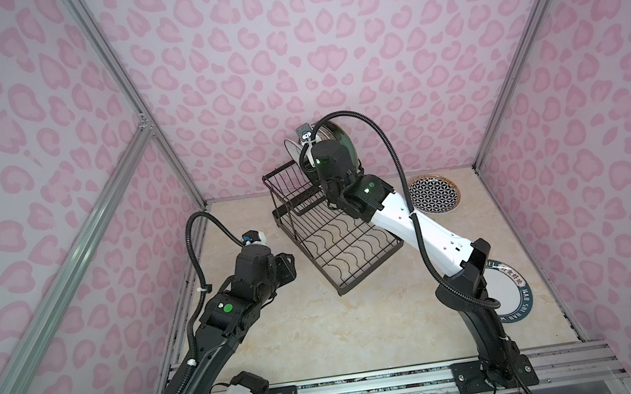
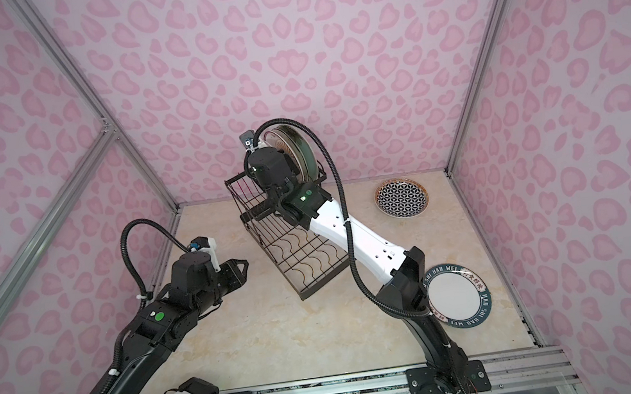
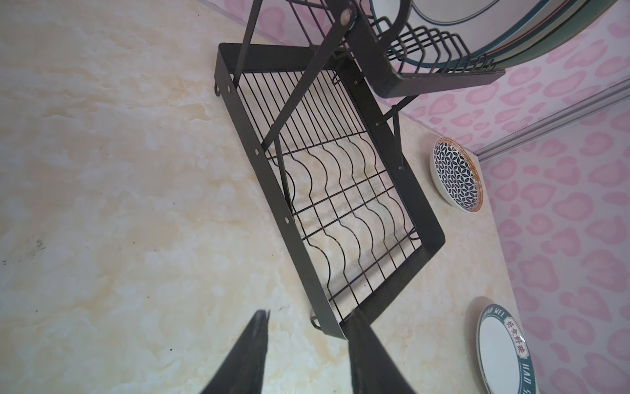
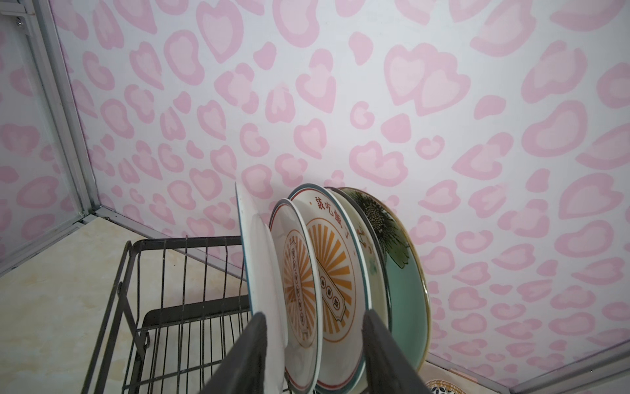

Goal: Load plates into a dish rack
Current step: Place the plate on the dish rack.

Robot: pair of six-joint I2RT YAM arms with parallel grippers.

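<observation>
Right fingers point(image 4: 252, 358) spread, released, at upright plates point(image 4: 334, 273) in rack point(image 3: 271, 187); left fingers point(image 3: 250, 358) spread, empty; geometric plate point(image 2: 402, 199), lettered plate point(image 2: 459, 297) flat on bench point(image 1: 322, 328), nearer right arm point(image 1: 424, 233)

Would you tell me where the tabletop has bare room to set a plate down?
Free: marble between the dish rack and left gripper, and the lower tray. Crowded: the upper basket, and around the geometric plate and lettered plate.

The dish rack point(image 2: 299, 245) stands toward the far edge of the tabletop point(image 2: 282, 341), with several plates point(image 2: 300, 155) upright in its upper basket. The right arm point(image 2: 356, 242) reaches to them. The geometric plate point(image 2: 402, 199) lies near the far right corner, the teal-lettered plate point(image 2: 459, 297) by the right edge, and the left gripper point(image 2: 245, 274) hovers empty between left edge and rack.
</observation>
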